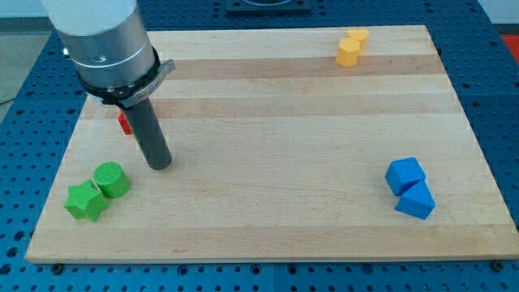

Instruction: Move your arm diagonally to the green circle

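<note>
Pale wooden board [284,122] (even light), blue perforated base [16,97] — surrounding it

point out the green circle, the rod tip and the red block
green circle [111,179], camera view, on its round top face
my tip [160,165], camera view, the rod's very end, up-right of the green circle
red block [125,123], camera view, the sliver showing beside the rod

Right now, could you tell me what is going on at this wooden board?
One robot arm is sliding my tip over the wooden board, heading for the green circle. My tip sits just up and to the view's right of that circle, not touching it. A green block touches the circle on its lower left. A red block is mostly hidden behind the rod. Two yellow blocks sit at the top, two blue blocks at the right.
</note>
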Robot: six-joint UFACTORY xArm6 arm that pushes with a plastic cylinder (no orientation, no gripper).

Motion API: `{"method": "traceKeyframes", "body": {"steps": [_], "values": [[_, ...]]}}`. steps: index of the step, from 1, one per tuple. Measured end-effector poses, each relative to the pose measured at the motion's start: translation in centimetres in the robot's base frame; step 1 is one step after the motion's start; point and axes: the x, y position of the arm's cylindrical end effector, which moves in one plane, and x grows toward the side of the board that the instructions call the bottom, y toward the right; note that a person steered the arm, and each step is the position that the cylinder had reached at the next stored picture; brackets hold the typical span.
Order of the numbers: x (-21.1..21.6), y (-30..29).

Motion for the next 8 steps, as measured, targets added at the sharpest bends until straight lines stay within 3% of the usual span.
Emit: {"method": "traceKeyframes", "body": {"steps": [1,2,4,7,8], "values": [[-0.4,0.1],[-3.5,2.3],[-2.6,1.5],[-1.0,-14.6],[-1.0,-14.7]]}}
